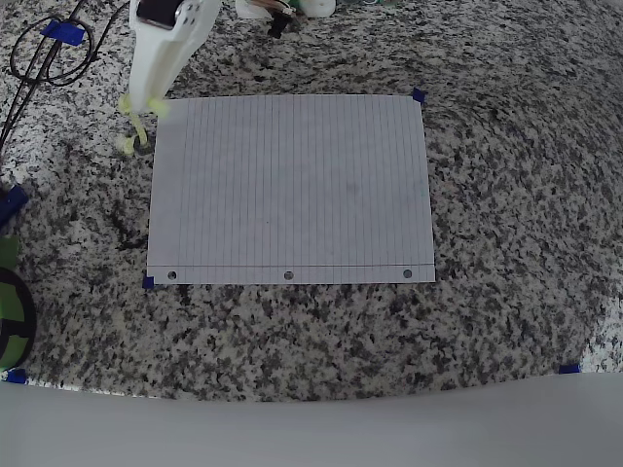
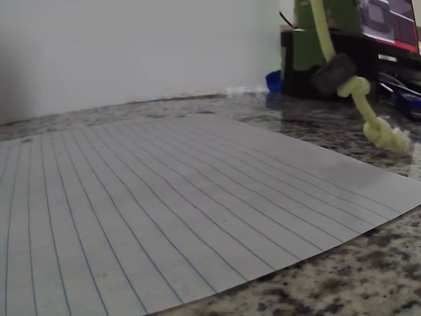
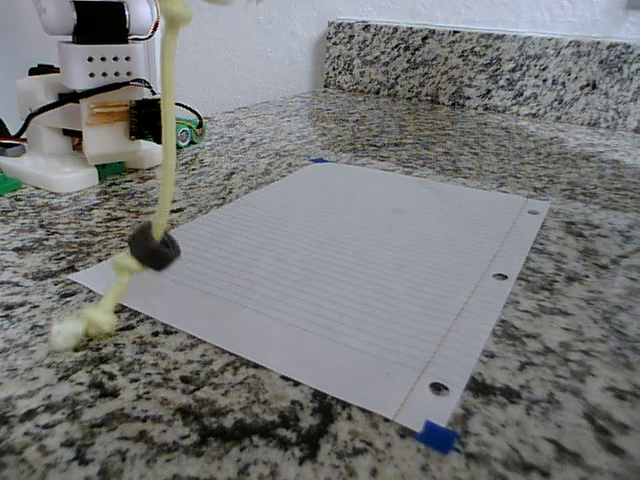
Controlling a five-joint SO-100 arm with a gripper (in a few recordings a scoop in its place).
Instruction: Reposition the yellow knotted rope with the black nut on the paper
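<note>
1. Gripper (image 1: 154,83) sits at the top left of the overhead view, over the granite just beside the paper's (image 1: 292,185) upper left corner. Its jaws are hidden under the white arm housing, so I cannot tell how they stand; the rope (image 3: 168,120) hangs taut from above in the fixed view, which suggests it is held, but the grip itself is out of frame.

2. Rope hangs nearly straight down, long axis vertical. The nut (image 3: 154,246) rides low on it, resting on a knot, and the tail below it bends off toward a frayed end knot (image 3: 70,332) (that end looks to be touching or just clear of the counter (image 3: 250,420), I cannot tell which).

3. Deciding relation: the dangling end and nut lie just off the sheet's edge, over bare stone, not over the paper. In the wrist view the nut (image 2: 334,74) and the lower knots hang beyond the far right edge of the sheet (image 2: 171,210). My reading is that the next move has to carry the rope sideways over the sheet, then lower it.

4. Paper lies flat, taped at its corners with blue tape (image 3: 436,437), its three holes along the edge away from the arm's base.

5. Counter is speckled granite with a matching backsplash (image 3: 480,70) and a white wall behind; black cables (image 1: 44,58) lie coiled well apart from the sheet.
</note>
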